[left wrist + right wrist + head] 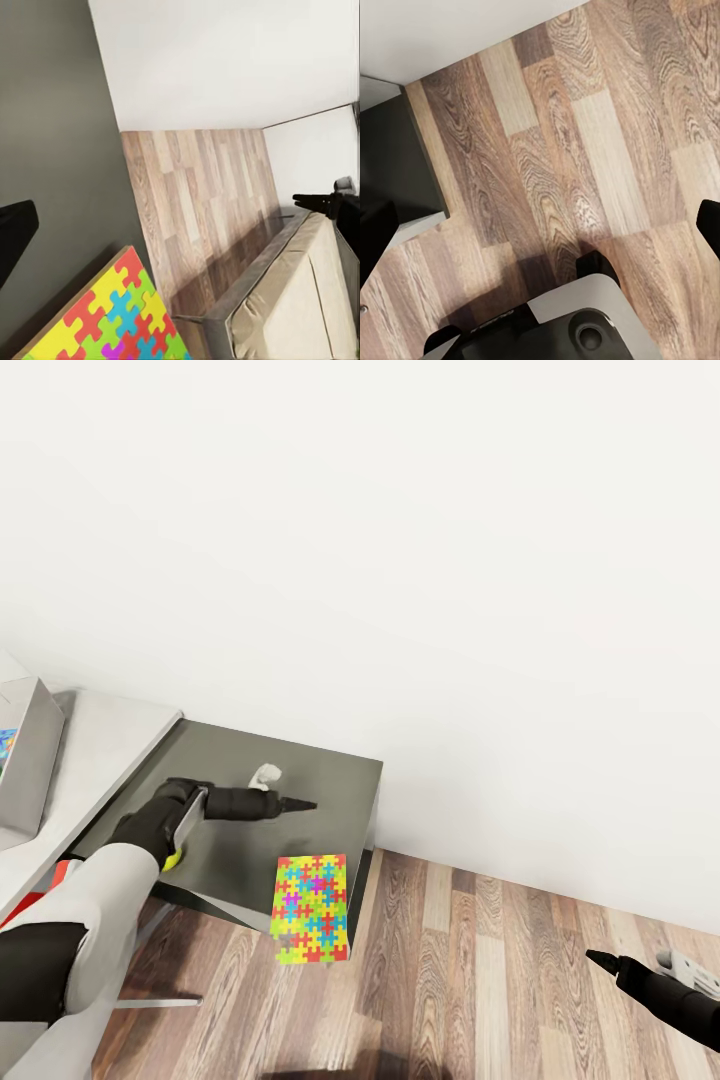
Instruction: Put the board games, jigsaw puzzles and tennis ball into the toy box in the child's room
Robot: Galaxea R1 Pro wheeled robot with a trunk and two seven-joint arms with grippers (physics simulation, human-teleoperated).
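Jigsaw puzzle (311, 909) overhanging cabinet (300, 780) edge

No readable text anywhere.
The jigsaw puzzle (311, 909) shows only coloured interlocking pieces, with no letters or numbers.

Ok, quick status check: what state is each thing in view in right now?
jigsaw puzzle: flat on the dark grey cabinet, at its front corner, part overhanging the edge, not gripped.
left gripper: over the cabinet top, beyond the puzzle, holding nothing; open or shut unclear.
right gripper: over the wooden floor, empty; fingers look spread in its wrist view.
toy box: on the white table, upright, mostly cut off.
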